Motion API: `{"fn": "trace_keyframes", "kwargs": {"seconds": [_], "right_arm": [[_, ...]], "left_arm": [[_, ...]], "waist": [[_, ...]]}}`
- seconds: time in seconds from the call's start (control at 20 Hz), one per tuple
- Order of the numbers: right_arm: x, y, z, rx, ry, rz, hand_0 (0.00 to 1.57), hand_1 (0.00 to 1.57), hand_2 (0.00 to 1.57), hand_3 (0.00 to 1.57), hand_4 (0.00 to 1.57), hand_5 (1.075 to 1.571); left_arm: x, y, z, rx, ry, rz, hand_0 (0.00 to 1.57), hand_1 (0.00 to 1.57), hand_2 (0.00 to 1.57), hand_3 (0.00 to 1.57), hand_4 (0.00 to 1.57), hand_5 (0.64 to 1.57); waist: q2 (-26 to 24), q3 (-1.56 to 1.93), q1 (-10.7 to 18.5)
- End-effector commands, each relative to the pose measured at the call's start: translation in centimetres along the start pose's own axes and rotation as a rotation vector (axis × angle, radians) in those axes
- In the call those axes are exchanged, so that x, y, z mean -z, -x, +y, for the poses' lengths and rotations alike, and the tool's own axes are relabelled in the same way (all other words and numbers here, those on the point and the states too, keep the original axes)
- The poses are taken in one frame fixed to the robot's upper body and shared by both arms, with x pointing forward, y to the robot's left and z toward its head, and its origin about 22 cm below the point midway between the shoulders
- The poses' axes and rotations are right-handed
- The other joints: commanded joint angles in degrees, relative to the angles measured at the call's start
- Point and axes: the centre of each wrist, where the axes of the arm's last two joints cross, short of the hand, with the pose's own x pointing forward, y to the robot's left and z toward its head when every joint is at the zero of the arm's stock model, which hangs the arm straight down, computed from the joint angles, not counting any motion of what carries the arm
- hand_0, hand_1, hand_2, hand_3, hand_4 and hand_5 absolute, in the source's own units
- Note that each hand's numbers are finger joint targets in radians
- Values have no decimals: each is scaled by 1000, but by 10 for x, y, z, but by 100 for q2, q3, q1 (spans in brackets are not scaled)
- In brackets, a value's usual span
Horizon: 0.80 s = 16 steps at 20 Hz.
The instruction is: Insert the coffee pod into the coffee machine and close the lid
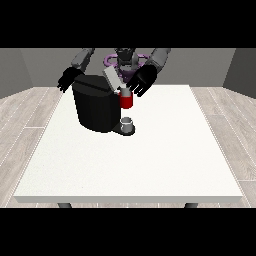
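Observation:
The black coffee machine stands on the white table, left of centre. Its grey lid is tilted up and open. At the machine's front is a red pod holder, and a small pale piece, maybe the coffee pod, sits on top of it. The hand at the view's right hovers just right of the lid and above the red holder, fingers spread and pointing down. The hand at the view's left hangs by the machine's back left corner, fingers relaxed, holding nothing.
A small grey cup stands on the machine's base under the red holder. The table stretches wide to the right and towards the front edge. Wooden floor surrounds it.

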Motion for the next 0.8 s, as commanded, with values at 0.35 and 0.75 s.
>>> {"fn": "trace_keyframes", "kwargs": {"seconds": [0.35,0.75], "right_arm": [[-1,-13,-3,3,-40,12,0,0,0,0,366,1571],[-8,12,5,5,45,16,0,0,0,0,431,1571]], "left_arm": [[-4,16,4,-8,9,53,1161,1161,1195,1058,457,1571],[-2,4,-26,36,78,-4,1066,1066,1116,945,380,1571]], "waist": [[-5,-6,-201],[-145,-4,213]]}}
